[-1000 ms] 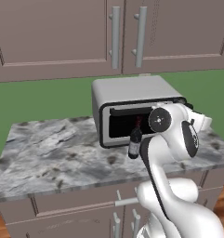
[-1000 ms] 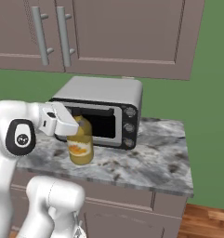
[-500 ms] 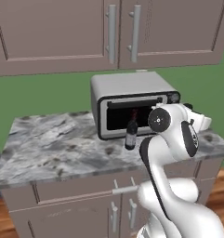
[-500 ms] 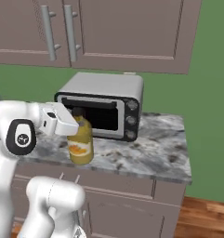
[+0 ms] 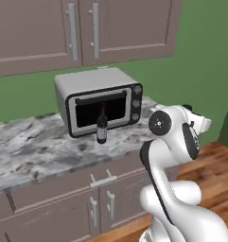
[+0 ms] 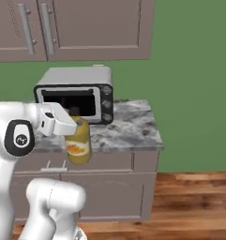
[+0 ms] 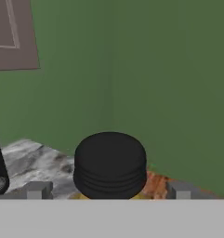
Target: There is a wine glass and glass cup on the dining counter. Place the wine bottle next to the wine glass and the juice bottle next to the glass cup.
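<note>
While the white arm is folded back near its base, the hand sits wide apart, one grey fingertip on each side of the black ribbed cap of the squat yellow-orange juice bottle. Fingers are spread and clear of the cap on both sides, the bottle held between them. In the right base view the bottle appears directly under the white wrist block, in front of the grey-white veined marble tabletop; it is held up in the air, not standing on that tabletop.

Dark slim wine bottle with a dark red neck capsule stands upright on the same tabletop, just in front of the glass door of the silver-grey toaster oven. Its three dark knobs run down the right side of the front panel.

Brown-grey wall cabinets with long metal handles hang above the oven on a green wall. Drawer and door fronts with metal pulls sit below the tabletop. Reddish wood floor to the right.
</note>
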### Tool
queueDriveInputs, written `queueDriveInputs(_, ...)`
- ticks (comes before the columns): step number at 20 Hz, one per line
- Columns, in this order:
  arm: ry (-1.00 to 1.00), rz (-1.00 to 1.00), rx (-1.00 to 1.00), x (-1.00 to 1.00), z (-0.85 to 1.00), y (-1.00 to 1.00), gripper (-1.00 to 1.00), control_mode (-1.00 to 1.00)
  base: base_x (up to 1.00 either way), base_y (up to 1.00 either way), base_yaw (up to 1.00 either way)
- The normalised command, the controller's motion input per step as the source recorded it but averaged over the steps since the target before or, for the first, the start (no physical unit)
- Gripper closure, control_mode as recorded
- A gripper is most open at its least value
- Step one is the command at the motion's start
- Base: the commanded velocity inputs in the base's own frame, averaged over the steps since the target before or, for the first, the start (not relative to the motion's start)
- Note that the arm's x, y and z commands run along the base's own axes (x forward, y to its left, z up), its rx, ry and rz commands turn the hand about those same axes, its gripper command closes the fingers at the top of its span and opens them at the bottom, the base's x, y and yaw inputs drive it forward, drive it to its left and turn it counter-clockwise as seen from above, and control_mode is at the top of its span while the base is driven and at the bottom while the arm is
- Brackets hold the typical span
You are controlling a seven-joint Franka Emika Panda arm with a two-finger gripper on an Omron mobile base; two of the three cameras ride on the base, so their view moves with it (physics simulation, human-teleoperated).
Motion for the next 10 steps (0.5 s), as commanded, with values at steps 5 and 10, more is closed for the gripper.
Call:
queueDriveInputs(5, 0.0, 0.0, 0.0, 0.0, 0.0, 0.0, 1.0, 1.0, 0.0, 0.15, -0.91)
queueDriveInputs(10, 0.0, 0.0, 0.0, 0.0, 0.0, 0.0, 1.0, 1.0, 0.0, 0.1, -0.97)
